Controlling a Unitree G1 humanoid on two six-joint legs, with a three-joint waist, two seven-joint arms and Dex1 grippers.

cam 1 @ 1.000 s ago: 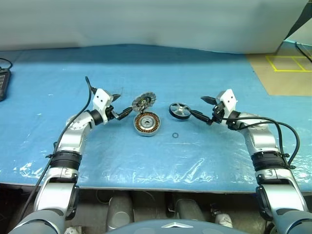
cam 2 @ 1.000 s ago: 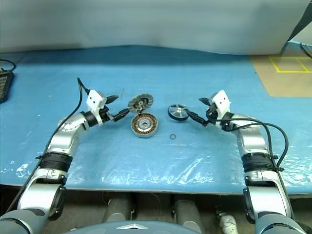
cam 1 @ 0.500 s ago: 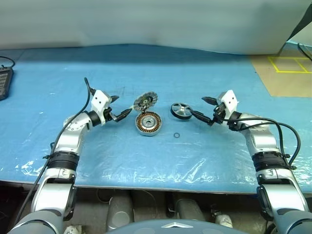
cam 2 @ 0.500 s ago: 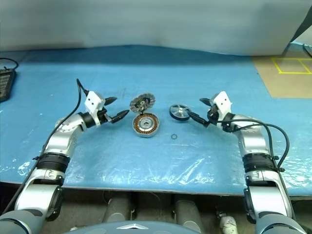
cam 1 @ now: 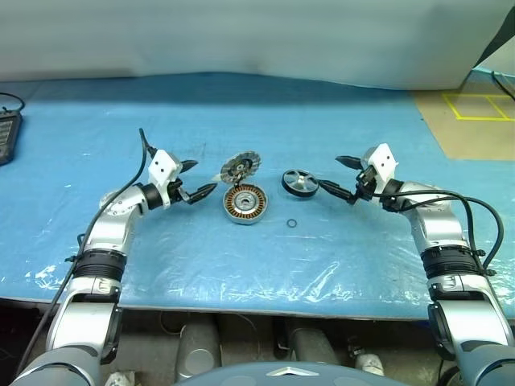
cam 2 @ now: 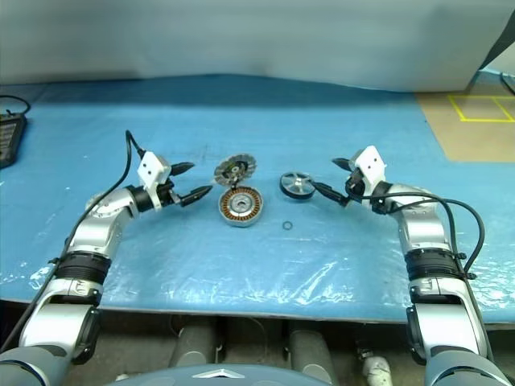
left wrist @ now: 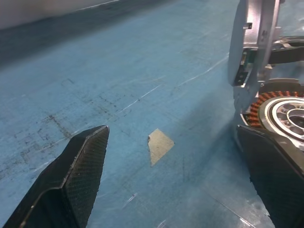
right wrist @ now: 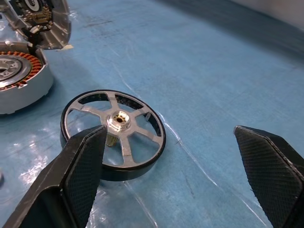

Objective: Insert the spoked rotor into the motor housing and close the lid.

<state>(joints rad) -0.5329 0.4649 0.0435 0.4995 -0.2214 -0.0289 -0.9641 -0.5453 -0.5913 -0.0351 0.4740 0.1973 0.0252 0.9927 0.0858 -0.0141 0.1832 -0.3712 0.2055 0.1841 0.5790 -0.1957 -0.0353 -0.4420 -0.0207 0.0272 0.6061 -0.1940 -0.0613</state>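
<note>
1. Nearest on the blue plastic-covered worktop point(cam 1: 257, 265) lies a tiny loose dark ring point(cam 1: 290, 223), just right of the housing and apart from both arms.
2. The round silvery-grey motor housing with copper-orange windings point(cam 1: 243, 203) lies flat, open side up. The cup holds its windings and a silvery centre and nothing else; the rotor is not yet in it.
3. The left gripper point(cam 1: 195, 180) hangs just left of the housing, fingers spread wide and holding nothing.
4. The small black-rimmed rotor with a shiny silver spoked face point(cam 1: 299, 182) lies tilted to the right of the housing. The right gripper point(cam 1: 339, 177) points at it from just beside, fingers wide apart and empty.
5. Farthest, the round silvery-grey lid with a toothed face point(cam 1: 240, 166) stands tilted on edge, touching the housing's far rim.
6. Risks, as I judge them: a finger may skid the tilted rotor along the slick plastic instead of lifting it, or a reach for the housing may topple the leaning lid.
</note>
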